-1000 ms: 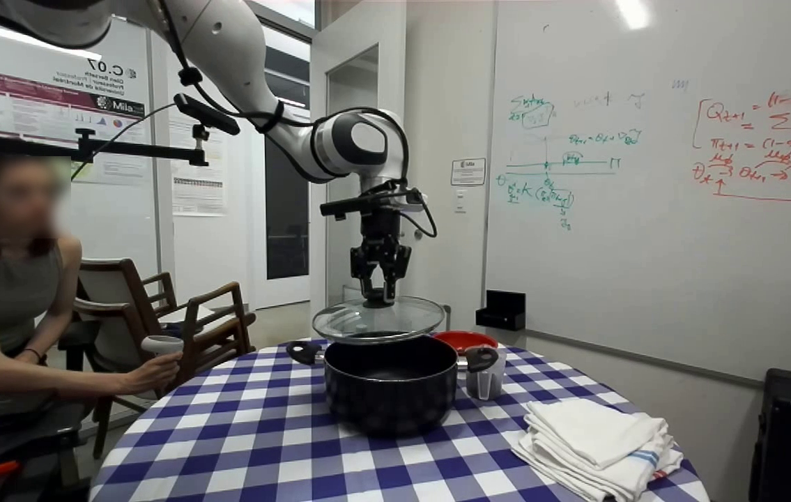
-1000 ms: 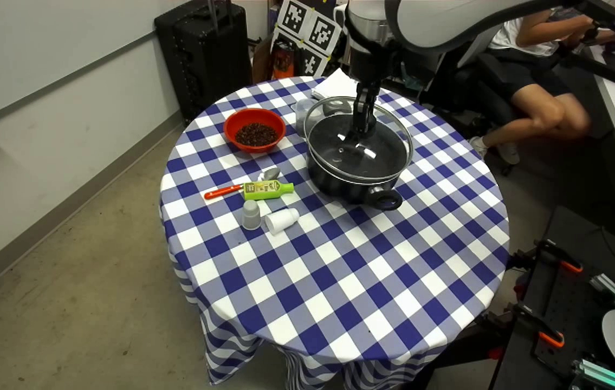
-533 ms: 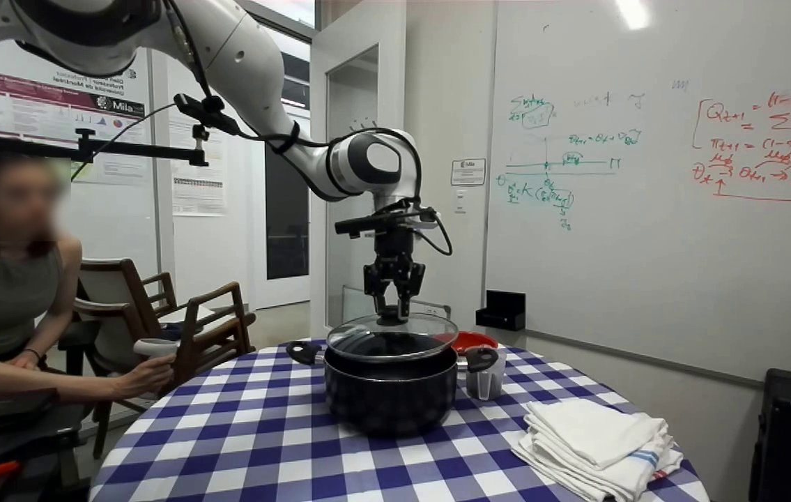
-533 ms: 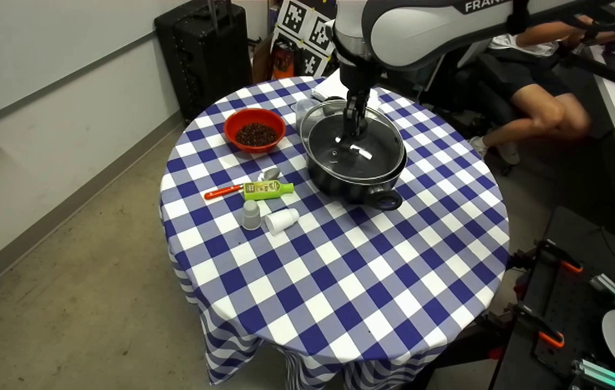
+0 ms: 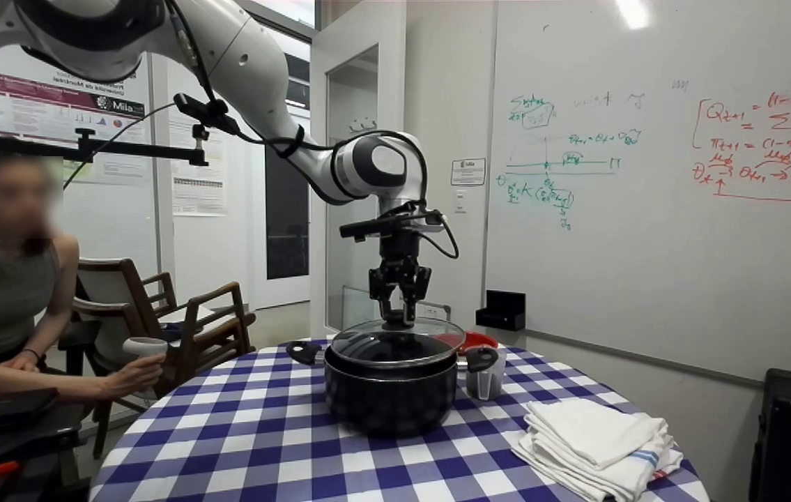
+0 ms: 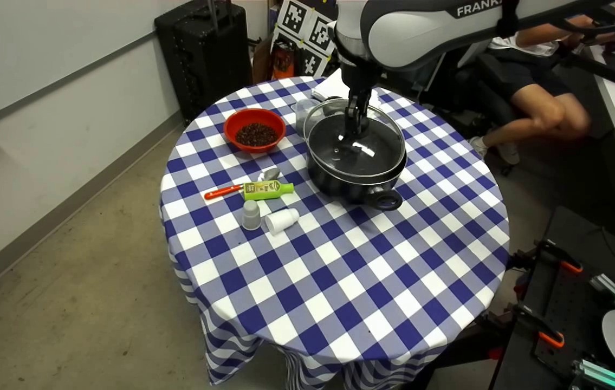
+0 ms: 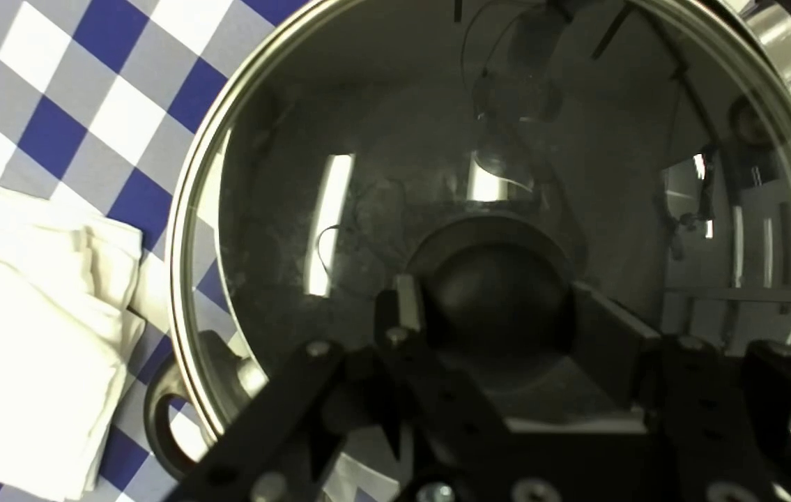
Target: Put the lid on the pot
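The lid point(image 5: 395, 346), round see-through glass with a metal-coloured rim, hangs level just above the black pot point(image 5: 390, 404). My gripper point(image 5: 398, 316) is shut on the lid's black knob point(image 7: 500, 279), one finger on each side of it. In an exterior view the lid point(image 6: 355, 154) covers most of the mouth of the pot point(image 6: 334, 186) but sits slightly off its centre. A narrow dark gap shows between the two rims at the near side; whether they touch at the back cannot be told. Through the glass the pot's inside looks dark.
Close to the pot stand a clear cup point(image 5: 486, 382) and a red bowl point(image 6: 256, 116) holding dark beans. Folded white towels point(image 5: 597, 443) lie nearby. A green bottle point(image 6: 266, 189), an orange-handled utensil point(image 6: 223, 192) and a white cup point(image 6: 282, 220) share the checked table. A person point(image 5: 12, 293) sits beside it.
The arm has carried the lid down and, in an exterior view, to the right, bringing it closer over the pot. Movement in the last half second is slight. The grip is unchanged.
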`<state>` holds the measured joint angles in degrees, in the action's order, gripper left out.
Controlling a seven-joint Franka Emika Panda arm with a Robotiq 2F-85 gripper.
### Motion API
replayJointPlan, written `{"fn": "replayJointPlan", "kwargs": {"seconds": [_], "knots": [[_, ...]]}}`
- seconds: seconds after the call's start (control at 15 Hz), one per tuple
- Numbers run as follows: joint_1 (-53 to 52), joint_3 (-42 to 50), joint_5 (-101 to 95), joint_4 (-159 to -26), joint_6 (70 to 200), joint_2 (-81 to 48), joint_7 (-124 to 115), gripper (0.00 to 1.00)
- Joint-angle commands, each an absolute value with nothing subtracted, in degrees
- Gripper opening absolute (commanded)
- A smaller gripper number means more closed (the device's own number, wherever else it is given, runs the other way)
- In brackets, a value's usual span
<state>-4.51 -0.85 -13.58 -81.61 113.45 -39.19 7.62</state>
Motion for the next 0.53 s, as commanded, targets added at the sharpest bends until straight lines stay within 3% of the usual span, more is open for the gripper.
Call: {"fn": "replayJointPlan", "kwargs": {"seconds": [0.0, 0.47], "knots": [[-5.01, -0.49, -13.87, -80.11, 111.24, -38.98, 7.27, 0.26], [-5.19, -0.68, -13.82, -82.52, 112.01, -37.99, 6.92, 0.26]]}}
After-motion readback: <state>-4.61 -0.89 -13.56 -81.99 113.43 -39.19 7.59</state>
